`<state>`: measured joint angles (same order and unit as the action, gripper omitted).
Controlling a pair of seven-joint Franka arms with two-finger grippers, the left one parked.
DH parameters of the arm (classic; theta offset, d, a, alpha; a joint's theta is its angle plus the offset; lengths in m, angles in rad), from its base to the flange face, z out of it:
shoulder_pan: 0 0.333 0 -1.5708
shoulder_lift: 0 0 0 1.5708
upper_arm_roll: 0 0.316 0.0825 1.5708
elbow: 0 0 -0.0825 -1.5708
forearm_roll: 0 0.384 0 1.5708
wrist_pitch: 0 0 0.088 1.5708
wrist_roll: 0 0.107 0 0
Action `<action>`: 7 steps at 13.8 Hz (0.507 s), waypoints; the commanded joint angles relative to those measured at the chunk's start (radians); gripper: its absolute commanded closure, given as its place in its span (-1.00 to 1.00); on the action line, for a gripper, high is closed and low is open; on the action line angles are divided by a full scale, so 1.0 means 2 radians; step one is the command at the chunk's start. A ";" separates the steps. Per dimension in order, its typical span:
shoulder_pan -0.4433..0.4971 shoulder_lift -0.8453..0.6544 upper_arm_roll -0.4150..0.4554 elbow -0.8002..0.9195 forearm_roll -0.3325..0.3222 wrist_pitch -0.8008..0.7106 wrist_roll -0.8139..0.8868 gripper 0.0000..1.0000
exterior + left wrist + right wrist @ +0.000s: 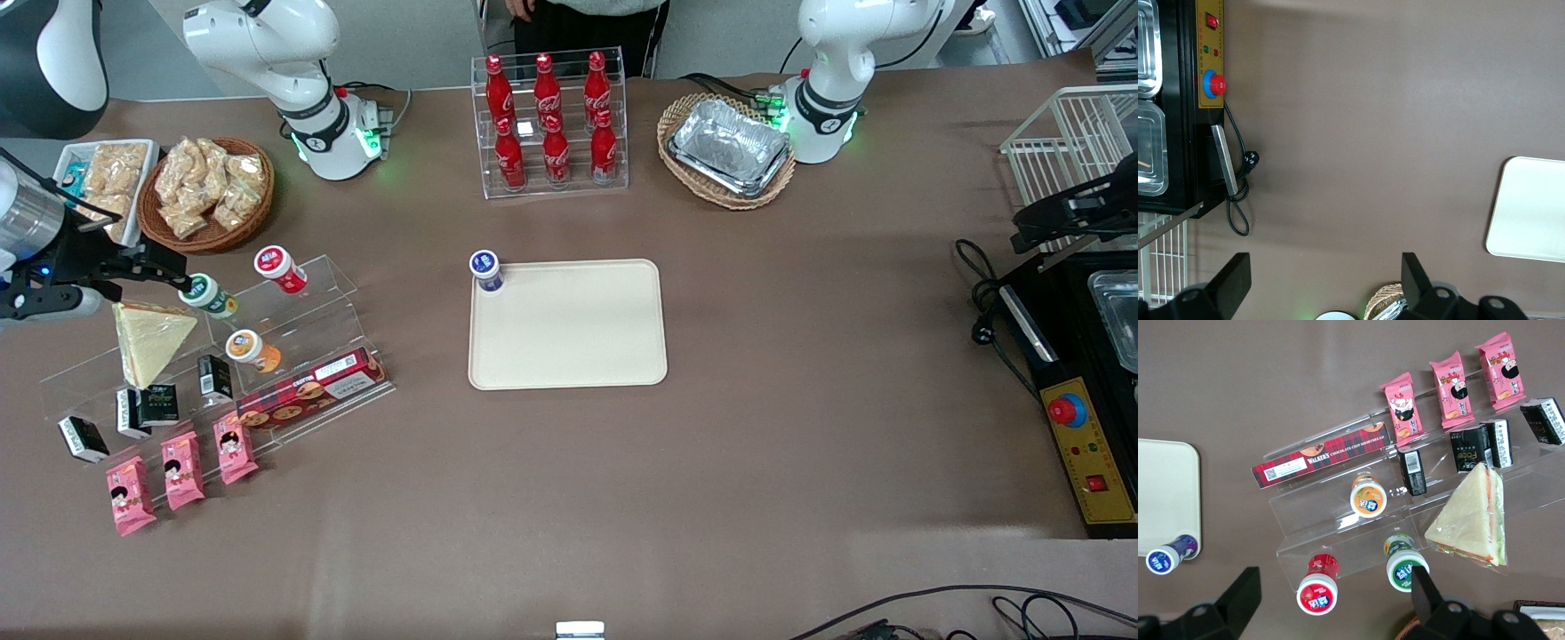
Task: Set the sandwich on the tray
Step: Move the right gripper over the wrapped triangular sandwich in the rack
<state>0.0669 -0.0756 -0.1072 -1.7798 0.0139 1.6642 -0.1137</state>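
The sandwich (pixel 147 338) (pixel 1471 520), a clear-wrapped cream wedge with a red and green filling stripe, lies on a step of the clear acrylic stand (pixel 293 356) toward the working arm's end of the table. My gripper (pixel 164 267) (pixel 1333 577) hangs open above the stand, over the red-lidded cup (pixel 1317 593) and the green-lidded cup (pixel 1403 568), with nothing between its fingers. It is a little farther from the front camera than the sandwich and apart from it. The cream-beige tray (pixel 569 324) (pixel 1165 493) (pixel 1531 213) lies flat mid-table.
A blue-lidded cup (pixel 486 269) (pixel 1168 557) sits at the tray's corner. The stand also holds an orange-lidded cup (pixel 1368 499), a red cookie box (pixel 307 391), black cartons and pink packets (pixel 182 469). A snack-bag basket (pixel 209 191), cola rack (pixel 551 120) and foil-tray basket (pixel 729 147) line the back.
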 commanded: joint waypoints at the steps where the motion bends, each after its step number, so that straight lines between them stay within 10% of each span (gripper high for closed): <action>1: -0.004 0.001 -0.002 0.014 0.000 -0.014 -0.001 -1.00; 7: -0.007 0.002 -0.014 0.018 0.000 -0.016 -0.001 -1.00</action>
<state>0.0636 -0.0763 -0.1199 -1.7691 0.0139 1.6567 -0.1138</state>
